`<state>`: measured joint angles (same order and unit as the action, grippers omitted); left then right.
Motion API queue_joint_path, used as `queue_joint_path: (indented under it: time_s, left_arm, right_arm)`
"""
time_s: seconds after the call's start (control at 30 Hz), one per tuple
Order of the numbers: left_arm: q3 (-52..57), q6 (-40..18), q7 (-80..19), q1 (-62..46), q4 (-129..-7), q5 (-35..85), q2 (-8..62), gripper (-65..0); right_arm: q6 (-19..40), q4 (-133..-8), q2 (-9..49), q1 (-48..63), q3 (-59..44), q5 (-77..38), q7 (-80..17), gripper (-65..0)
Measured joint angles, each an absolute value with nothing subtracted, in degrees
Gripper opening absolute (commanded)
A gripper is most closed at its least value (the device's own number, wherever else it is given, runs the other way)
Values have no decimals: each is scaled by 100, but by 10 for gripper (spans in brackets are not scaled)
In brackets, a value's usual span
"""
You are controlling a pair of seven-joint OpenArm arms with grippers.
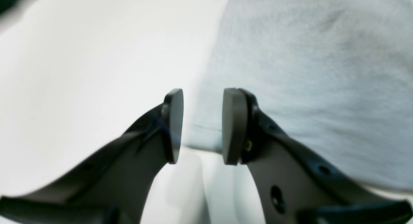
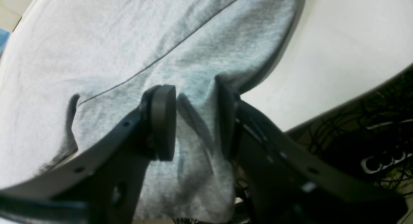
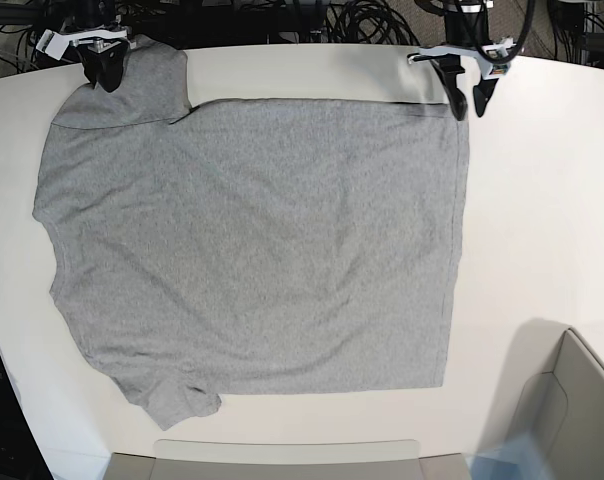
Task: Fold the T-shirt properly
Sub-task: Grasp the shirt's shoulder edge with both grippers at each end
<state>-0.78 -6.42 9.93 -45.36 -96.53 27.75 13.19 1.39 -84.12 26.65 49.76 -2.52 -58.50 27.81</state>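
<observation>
**T-shirt lies flat, long axis left to right**

In the base view the right pincer (image 3: pixel 102 72) hangs part open over a sleeve at the far left. The T-shirt (image 3: pixel 262 250) lies spread on the white tabletop (image 3: pixel 542 220), plain grey side up, hem toward the right. The left pincer (image 3: pixel 469 98) hangs half open, empty, at the far hem corner.

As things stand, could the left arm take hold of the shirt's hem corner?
Probably yes. The left gripper hangs open right at the T-shirt corner, its pads straddling the hem edge in the wrist view, with only bare table beside it.
</observation>
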Motion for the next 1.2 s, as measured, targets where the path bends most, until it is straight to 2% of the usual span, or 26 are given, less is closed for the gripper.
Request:
queue_joint_path:
  time_s: [0.17, 0.33, 0.5, 0.6, 0.67, 0.87, 0.93, 1.07, 1.17, 1.2]
  left_arm:
    - [432, -836, -561, -4488, -9813, 4403, 1796, -428]
    - [869, -845, -687, -4477, -9817, 4552, 1806, -427]
    - [884, -937, -1702, -3986, -9583, 4554, 1957, -427]
    - [928, -1194, -2202, -3667, -9456, 4552, 1986, -427]
    - [904, -1476, -2331, -3594, -9421, 4556, 1927, -427]
    - [867, -1509, -2250, -3634, -9426, 4576, 1857, -427]
    - [864, -1505, -2261, -3634, -9424, 4574, 1857, -429]
    - [578, -1483, -2180, -3629, -9424, 4571, 1920, -501]
    - [395, -1498, -2141, -3551, -9354, 4576, 1918, -628]
    - [384, -1509, -2171, -3476, -9345, 4595, 1909, -650]
  right_arm:
    - [128, -8412, 2661, 4976, -259, -5841, 2766, -425]
    - [128, -8412, 2661, 4982, -259, -5837, 2764, -425]
    - [128, -8412, 2661, 4982, -261, -5839, 2755, -425]
    - [132, -8412, 2663, 4987, -259, -5835, 2764, -425]
    - [132, -8412, 2661, 4987, -259, -5837, 2770, -425]
    - [130, -8412, 2661, 4989, -246, -5835, 2770, -425]
    - [130, -8412, 2661, 5002, -235, -5837, 2790, -447]
    - [121, -8403, 2661, 5057, -231, -5861, 2742, -565]
    - [121, -8399, 2655, 5096, -213, -5861, 2722, -650]
    - [121, -8401, 2659, 5096, -213, -5863, 2716, -650]
